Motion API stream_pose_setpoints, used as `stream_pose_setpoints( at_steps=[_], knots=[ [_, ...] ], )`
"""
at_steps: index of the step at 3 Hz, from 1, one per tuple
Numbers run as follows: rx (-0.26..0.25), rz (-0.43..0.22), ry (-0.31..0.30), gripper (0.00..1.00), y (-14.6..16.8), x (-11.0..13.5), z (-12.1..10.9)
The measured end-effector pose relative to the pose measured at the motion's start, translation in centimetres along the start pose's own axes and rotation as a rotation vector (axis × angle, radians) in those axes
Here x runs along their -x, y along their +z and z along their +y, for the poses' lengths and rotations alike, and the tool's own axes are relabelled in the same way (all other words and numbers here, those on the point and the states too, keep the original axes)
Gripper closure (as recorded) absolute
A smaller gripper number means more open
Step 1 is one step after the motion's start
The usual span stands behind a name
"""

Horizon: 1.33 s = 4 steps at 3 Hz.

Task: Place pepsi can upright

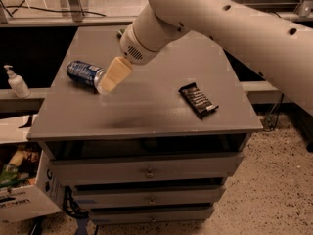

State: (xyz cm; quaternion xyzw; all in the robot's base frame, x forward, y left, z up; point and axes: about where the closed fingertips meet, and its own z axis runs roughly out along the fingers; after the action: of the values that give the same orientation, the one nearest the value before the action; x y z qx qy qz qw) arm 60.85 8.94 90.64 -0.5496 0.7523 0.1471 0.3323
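Observation:
The pepsi can is dark blue with white markings and lies on its side on the left part of the grey table. My gripper hangs from the big white arm, its cream-coloured fingers pointing down-left. Its tip is right at the can's right end, well above the tabletop. It holds nothing that I can see.
A flat black candy bar lies on the right side of the table. The arm hides the green snack bag at the back. A white pump bottle stands on a ledge to the left. A cardboard box sits on the floor at lower left. Drawers are below the tabletop.

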Motion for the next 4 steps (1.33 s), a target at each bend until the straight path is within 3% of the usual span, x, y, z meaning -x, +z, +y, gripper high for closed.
stream_pose_setpoints(
  at_steps=[2, 4],
  knots=[
    [-0.026, -0.053, -0.004, 0.0, 6.7, 4.4, -0.1],
    [-0.085, 0.046, -0.032, 0.0, 12.6, 7.1, -1.4]
  ],
)
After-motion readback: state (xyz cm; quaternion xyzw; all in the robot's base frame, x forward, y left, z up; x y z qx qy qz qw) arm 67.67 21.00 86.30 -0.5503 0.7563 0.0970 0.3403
